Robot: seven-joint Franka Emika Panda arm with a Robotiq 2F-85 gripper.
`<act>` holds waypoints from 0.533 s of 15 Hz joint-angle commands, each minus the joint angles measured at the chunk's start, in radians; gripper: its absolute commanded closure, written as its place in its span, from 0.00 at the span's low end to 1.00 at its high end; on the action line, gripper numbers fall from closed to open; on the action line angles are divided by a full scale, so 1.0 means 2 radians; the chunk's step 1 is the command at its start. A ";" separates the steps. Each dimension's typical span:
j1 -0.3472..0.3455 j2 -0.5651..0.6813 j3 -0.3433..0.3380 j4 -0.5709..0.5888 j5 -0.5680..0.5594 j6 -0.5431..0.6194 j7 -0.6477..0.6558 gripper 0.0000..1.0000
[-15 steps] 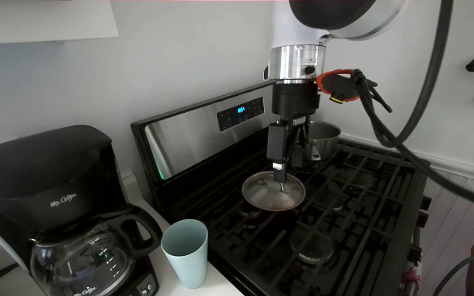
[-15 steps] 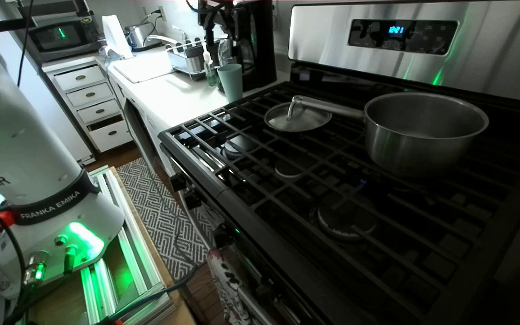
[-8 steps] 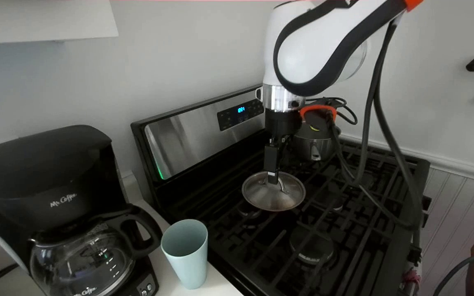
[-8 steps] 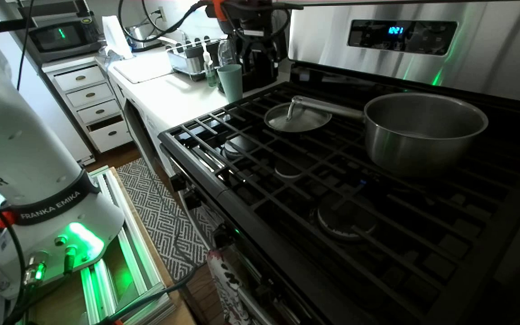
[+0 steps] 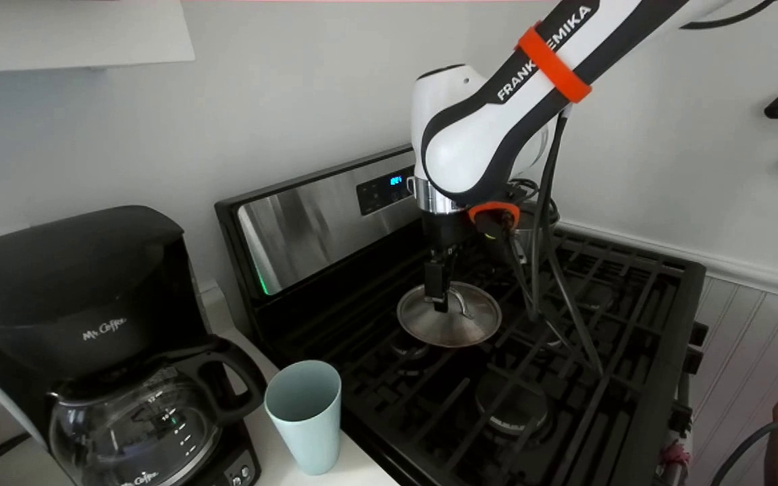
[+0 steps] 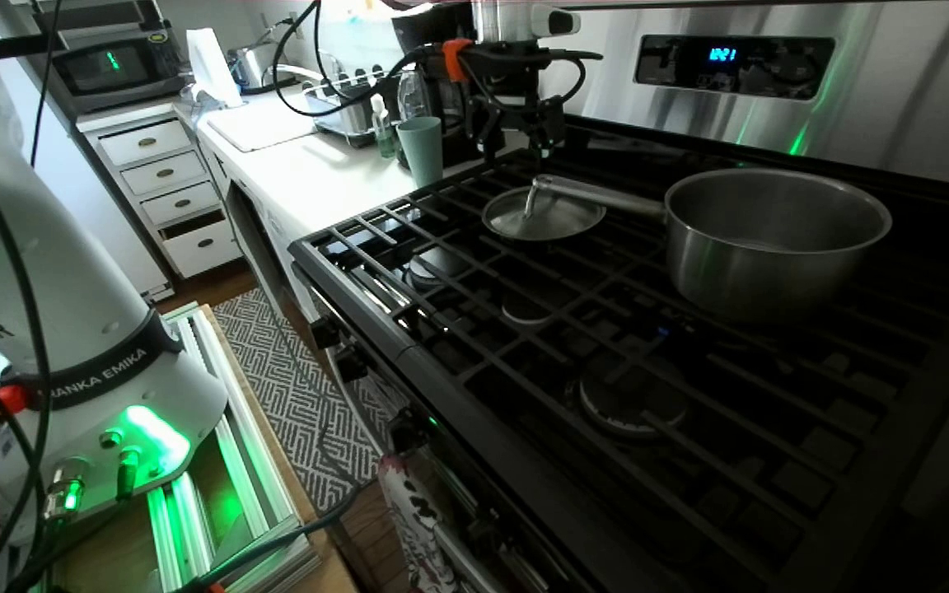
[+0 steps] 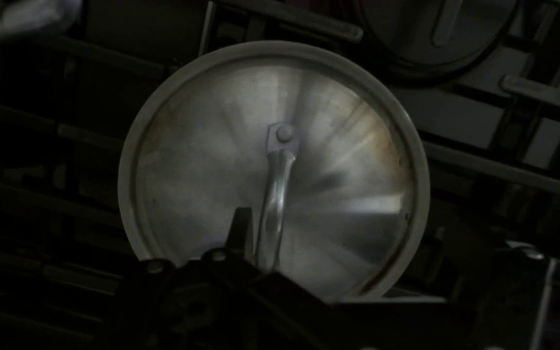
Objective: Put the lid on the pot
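The lid (image 5: 456,329) is round, silvery and has an arched metal handle. It lies flat on the stove grate and also shows in an exterior view (image 6: 561,221). The pot (image 6: 759,268) is steel with a long handle and stands uncovered on the grate; the arm and cables partly hide it in an exterior view (image 5: 528,237). My gripper (image 5: 439,298) is open, pointing down over the lid, and it hangs above the grate in an exterior view (image 6: 517,150). In the wrist view the gripper (image 7: 343,238) has one finger close beside the lid's handle (image 7: 275,199); contact cannot be told.
A pale blue cup (image 5: 308,415) and a black coffee maker (image 5: 92,324) stand on the counter beside the stove. The stove's back panel (image 5: 315,236) rises behind the grate. Cables (image 5: 551,270) hang from the arm near the pot.
The arm has come down, bringing the gripper lower over the lid; in an exterior view it also moved right. The lid and pot have not moved.
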 commanded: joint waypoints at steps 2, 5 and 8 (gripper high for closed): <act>0.001 0.016 -0.015 0.010 -0.053 -0.003 0.057 0.00; -0.002 0.019 -0.015 0.003 -0.049 -0.004 0.071 0.00; -0.005 0.021 -0.010 -0.007 -0.029 0.000 0.073 0.26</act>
